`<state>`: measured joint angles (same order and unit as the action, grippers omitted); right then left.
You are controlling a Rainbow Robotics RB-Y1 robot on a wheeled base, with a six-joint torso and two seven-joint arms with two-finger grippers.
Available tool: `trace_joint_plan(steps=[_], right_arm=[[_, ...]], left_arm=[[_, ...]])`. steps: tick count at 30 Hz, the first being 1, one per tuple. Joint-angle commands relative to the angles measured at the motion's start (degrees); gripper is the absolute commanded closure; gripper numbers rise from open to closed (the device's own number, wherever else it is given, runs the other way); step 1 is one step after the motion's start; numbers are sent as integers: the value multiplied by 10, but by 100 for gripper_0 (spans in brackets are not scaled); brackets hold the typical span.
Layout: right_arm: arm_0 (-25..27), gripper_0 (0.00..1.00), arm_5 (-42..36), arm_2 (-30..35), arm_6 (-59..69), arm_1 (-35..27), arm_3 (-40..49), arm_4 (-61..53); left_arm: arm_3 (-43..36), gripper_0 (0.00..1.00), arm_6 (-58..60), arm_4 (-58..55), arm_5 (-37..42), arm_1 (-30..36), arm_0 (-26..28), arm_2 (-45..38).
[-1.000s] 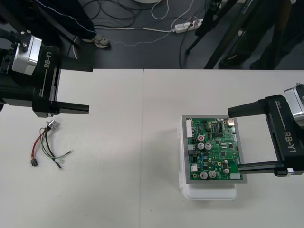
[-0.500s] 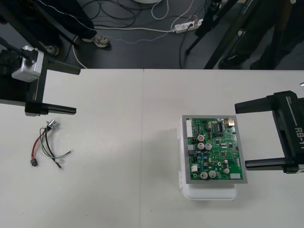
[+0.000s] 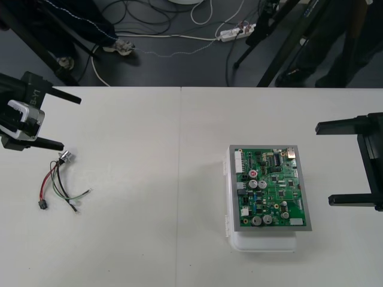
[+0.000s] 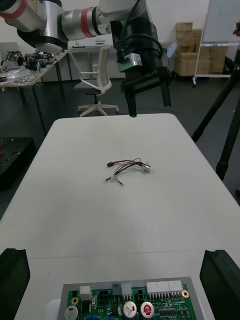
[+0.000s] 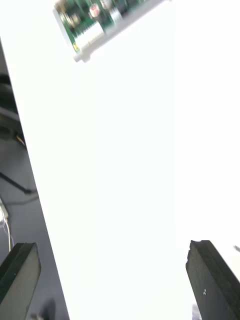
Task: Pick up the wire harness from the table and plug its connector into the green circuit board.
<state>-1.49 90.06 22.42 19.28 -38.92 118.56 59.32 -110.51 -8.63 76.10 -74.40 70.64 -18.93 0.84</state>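
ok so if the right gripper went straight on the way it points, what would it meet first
Probably the green circuit board: the open right gripper points at it. Its height is unclear, so it might pass over.

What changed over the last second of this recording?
The left gripper drew back leftward, away from the wire harness. The right gripper withdrew rightward, clear of the green circuit board. Both are open and took hold of nothing. The harness and the board lie where they were, with the plug not in the board.
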Motion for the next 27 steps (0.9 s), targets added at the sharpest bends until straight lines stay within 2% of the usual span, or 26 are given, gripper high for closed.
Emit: trace_joint_plan(steps=[1,9,19,27], right_arm=[[46,0,-1,33,-33,-7,2,-36],[72,0,-1,47,-45,10,13,-61],[60,0,-1,37,-42,32,19,-93],[56,0,-1,13,-36,38,19,-89]], left_arm=[[3,14,-75,25,-13,57,-9,17],[3,14,-198,70,36,101,-28,80],[13,15,-321,92,99,152,-72,187],[23,14,-416,133,182,196,-126,303]])
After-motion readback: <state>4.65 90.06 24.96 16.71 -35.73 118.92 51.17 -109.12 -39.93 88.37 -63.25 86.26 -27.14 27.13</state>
